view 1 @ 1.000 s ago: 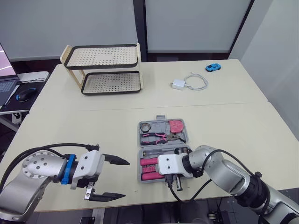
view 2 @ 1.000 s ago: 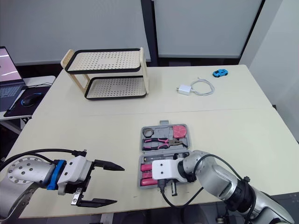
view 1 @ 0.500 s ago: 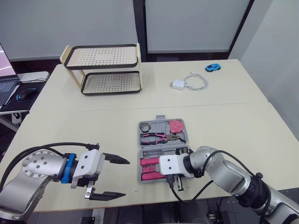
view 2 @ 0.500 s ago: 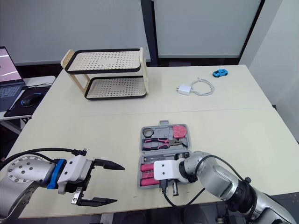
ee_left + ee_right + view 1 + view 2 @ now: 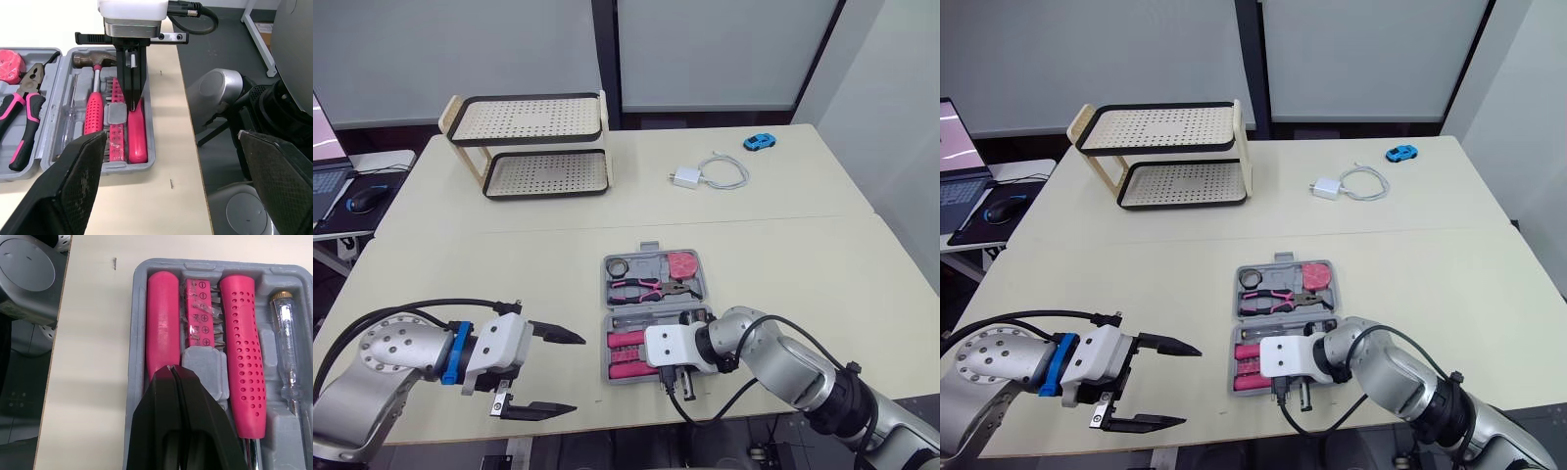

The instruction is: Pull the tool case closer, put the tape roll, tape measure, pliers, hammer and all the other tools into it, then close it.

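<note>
Lying open, tool case (image 5: 649,248); inside, pliers (image 5: 636,288), hammer (image 5: 93,59), tape measure (image 5: 681,264), tape roll (image 5: 619,266).

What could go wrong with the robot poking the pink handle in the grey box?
The shut right tool rests its tip on the smooth pink handle; pushing harder might make it slip or tip the handle from its slot. The open grey plastic tool case lies near the front edge of the beige table, so a shove could slide it off.
</note>
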You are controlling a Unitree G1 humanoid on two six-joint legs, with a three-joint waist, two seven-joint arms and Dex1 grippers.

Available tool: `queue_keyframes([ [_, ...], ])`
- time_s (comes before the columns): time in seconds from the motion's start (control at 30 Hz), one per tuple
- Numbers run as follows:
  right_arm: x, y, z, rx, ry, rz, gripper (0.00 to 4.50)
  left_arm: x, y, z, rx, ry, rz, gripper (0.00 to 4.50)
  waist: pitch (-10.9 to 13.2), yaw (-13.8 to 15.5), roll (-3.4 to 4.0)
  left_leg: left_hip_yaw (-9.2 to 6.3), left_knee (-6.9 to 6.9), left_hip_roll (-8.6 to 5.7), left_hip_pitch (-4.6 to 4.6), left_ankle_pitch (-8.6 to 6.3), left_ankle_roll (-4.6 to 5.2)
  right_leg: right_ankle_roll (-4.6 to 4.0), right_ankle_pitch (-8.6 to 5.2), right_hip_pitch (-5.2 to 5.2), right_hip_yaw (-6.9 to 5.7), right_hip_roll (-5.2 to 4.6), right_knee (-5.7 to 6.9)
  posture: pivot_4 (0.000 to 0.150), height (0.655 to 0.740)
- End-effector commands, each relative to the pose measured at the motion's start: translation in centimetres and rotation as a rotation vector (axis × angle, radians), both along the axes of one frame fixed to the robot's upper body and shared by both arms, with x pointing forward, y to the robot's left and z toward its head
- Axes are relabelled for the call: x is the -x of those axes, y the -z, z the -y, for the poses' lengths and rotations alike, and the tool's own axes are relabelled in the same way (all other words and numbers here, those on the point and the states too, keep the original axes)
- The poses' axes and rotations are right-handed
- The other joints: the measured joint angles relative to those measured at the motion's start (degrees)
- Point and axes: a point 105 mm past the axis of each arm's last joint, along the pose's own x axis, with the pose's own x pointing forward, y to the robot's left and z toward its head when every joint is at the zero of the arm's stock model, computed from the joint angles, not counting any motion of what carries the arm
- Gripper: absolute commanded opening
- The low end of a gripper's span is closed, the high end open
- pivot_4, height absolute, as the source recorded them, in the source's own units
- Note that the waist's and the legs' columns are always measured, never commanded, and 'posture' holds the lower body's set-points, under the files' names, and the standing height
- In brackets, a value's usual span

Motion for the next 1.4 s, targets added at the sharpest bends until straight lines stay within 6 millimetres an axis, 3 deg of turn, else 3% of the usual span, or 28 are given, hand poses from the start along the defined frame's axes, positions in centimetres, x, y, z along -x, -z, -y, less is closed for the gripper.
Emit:
queue_keyframes([
  [0.03,0.4,0.2,-0.1,0.007,-0.011,-0.008,0.03,0.0,-0.3,0.1,0.002,0.018,0.015,4.5,0.0,0.0,0.0,0.01,0.0,0.0,0.0,0.0,0.0,0.0,0.0,0.0,0.0,0.0,0.0,0.15,0.74],
  [0.8,0.8,-2.6,0.9,-0.082,-0.02,-0.03,0.03,-0.3,-0.3,-0.2,-0.014,0.012,0.021,4.5,0.0,0.0,0.01,0.01,0.01,0.0,-0.01,0.0,0.0,0.0,0.0,0.0,0.01,0.0,0.0,0.15,0.74],
  [0.97,1.5,-3.8,-0.6,-0.095,-0.006,-0.012,0.03,-0.6,-0.4,-0.3,-0.01,0.003,0.04,4.5,0.0,0.0,0.01,-0.01,0.01,0.0,-0.01,0.0,0.0,0.0,0.0,0.0,0.01,0.0,0.01,0.15,0.74],
  [1.17,1.9,-6.8,1.8,-0.085,0.029,0.022,0.03,-0.8,-0.5,-0.7,-0.018,-0.018,0.049,4.5,0.1,0.2,0.05,-0.07,0.08,-0.01,-0.07,0.0,0.0,0.0,0.0,-0.01,0.0,-0.1,0.01,0.15,0.74],
  [1.3,1.1,-8.8,5.2,-0.044,0.075,0.035,0.03,-0.8,-0.4,-1.0,-0.025,-0.034,0.051,4.5,0.1,0.2,0.05,-0.04,0.11,-0.02,-0.07,-0.01,0.0,0.01,0.0,0.04,0.01,-0.16,-0.02,0.15,0.74],
  [1.4,0.9,-9.3,5.8,-0.044,0.088,0.04,0.03,-1.0,-0.4,-1.1,-0.027,-0.043,0.054,4.5,0.1,0.1,0.05,0.05,0.1,-0.03,-0.06,-0.01,0.01,0.01,0.0,0.04,-0.05,-0.06,-0.02,0.15,0.74],
])
